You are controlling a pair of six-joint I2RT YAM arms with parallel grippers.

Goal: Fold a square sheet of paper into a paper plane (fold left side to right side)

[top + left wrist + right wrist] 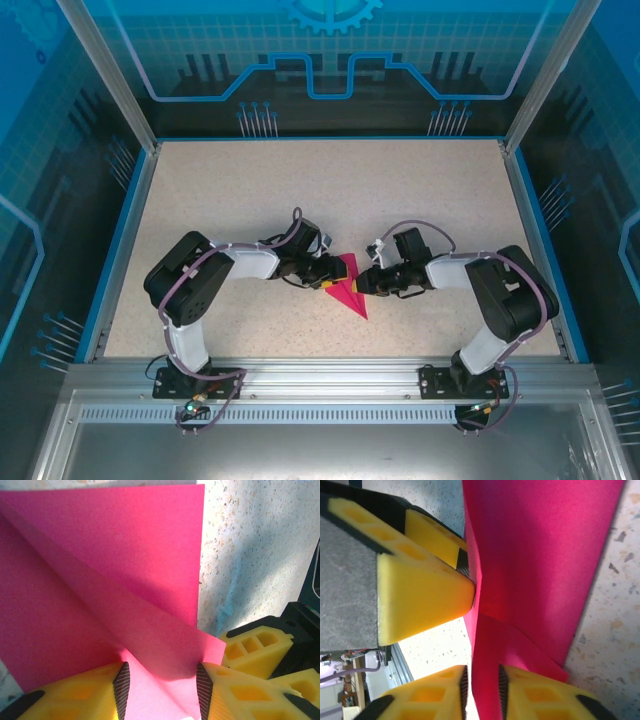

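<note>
The pink sheet of paper [356, 300] lies mid-table as a creased triangle, its point toward the near edge. My left gripper [330, 277] is at its left side. In the left wrist view its jaws [162, 685] stand apart, and a raised fold of the paper [100, 555] spans between both pads. My right gripper [366, 284] meets the paper from the right. Its pads [482, 690] are nearly together on an upright flap of the paper [540, 545]. One yellow finger of the left gripper [420, 590] touches that flap.
The speckled tabletop [250, 200] is bounded by a blue rim and aluminium posts [105, 70]. Both arms bend inward, with their elbows near the table's side edges. A metal rail [320, 375] runs along the near edge.
</note>
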